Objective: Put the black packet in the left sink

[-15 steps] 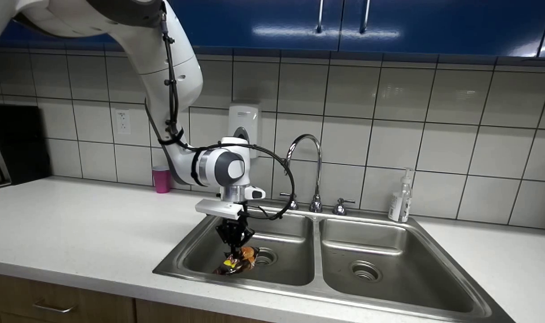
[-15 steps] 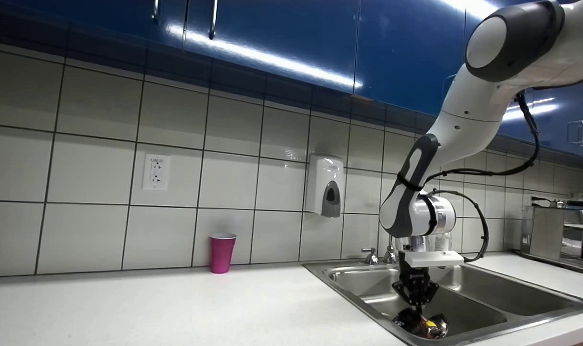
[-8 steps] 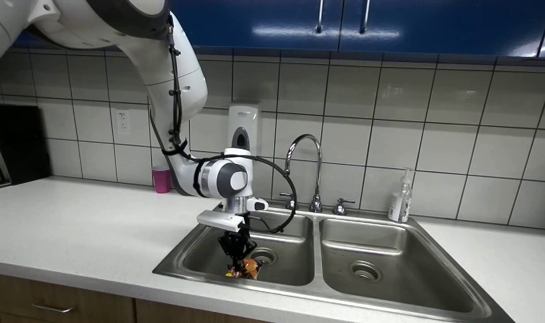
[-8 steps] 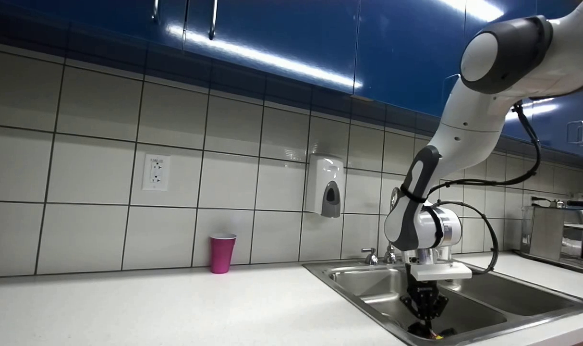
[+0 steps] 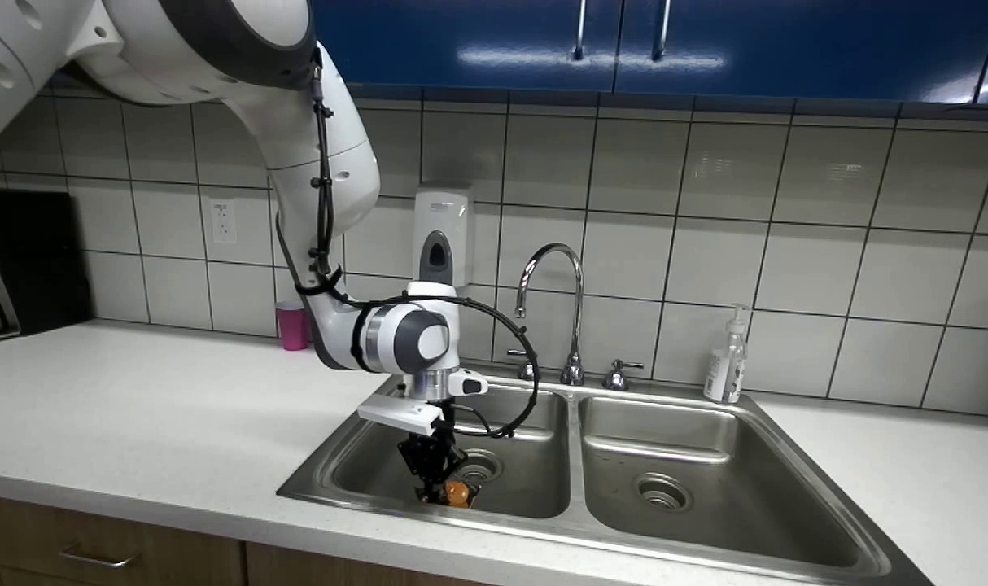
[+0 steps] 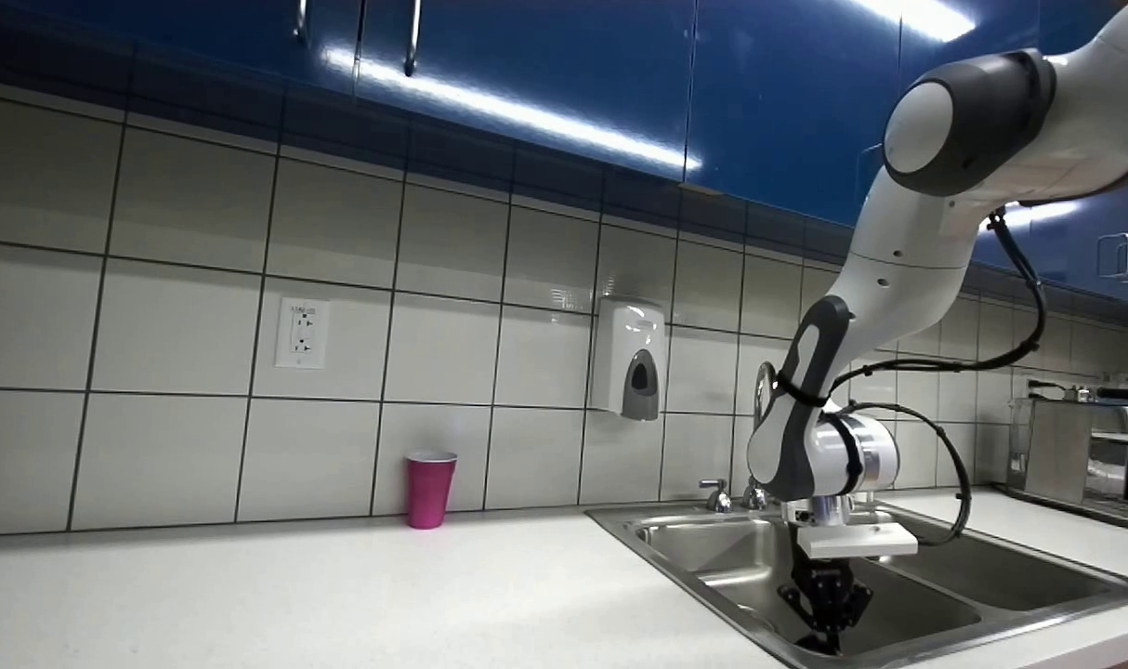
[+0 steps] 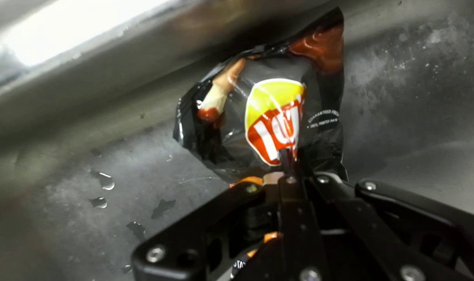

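Observation:
The black packet (image 7: 237, 144) is crinkled, with a yellow and red logo and orange marks. In the wrist view, my gripper (image 7: 293, 171) is shut on its near part and the packet sticks out past the fingertips. In an exterior view the packet (image 5: 457, 493) shows only as an orange patch beside the gripper (image 5: 434, 490), low inside the left sink (image 5: 535, 476). In an exterior view the gripper (image 6: 829, 639) is down in the left sink (image 6: 699, 546), and the near rim hides most of the packet. I cannot tell whether it touches the basin floor.
The right basin (image 5: 754, 496) lies beyond the divider. A faucet (image 5: 575, 325) and handles stand behind the sink. A soap bottle (image 5: 726, 362) is at the back right. A pink cup (image 6: 429, 490) stands on the counter (image 6: 341, 595). A soap dispenser (image 6: 629, 358) hangs on the wall.
The arm and gripper have moved down, deeper into the left sink, with the packet in the grip. The packet is now mostly hidden behind the near rim in the exterior views.

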{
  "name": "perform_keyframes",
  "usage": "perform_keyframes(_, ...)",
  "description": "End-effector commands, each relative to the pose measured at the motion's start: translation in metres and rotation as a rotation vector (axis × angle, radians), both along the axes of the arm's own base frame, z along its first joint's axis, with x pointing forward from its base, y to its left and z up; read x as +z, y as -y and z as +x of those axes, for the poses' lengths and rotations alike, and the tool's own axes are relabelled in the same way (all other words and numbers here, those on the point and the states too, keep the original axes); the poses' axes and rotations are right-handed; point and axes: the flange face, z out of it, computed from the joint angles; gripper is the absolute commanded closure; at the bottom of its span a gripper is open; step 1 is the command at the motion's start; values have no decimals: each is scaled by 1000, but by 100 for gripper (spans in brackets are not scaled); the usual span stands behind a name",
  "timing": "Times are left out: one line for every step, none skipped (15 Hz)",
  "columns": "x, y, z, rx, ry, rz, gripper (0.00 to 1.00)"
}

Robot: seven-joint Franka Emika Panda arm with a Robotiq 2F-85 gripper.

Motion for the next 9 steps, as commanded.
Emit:
perform_keyframes(4, 3, 3, -27, 26, -3, 100)
perform_keyframes(7, 3, 3, -29, 28, 2, 86)
perform_keyframes(14, 1, 3, -24, 31, 7, 73)
perform_keyframes(20, 0, 5, -17, 35, 9, 66)
perform_keyframes(28, -3, 6, -10, 39, 8, 59)
perform_keyframes(36, -5, 7, -2, 48, 4, 50)
perform_keyframes(44, -7, 9, 5, 59, 4, 44)
perform_keyframes(55, -11, 11, 11, 73, 3, 35)
perform_keyframes(68, -14, 13, 19, 85, -1, 28)
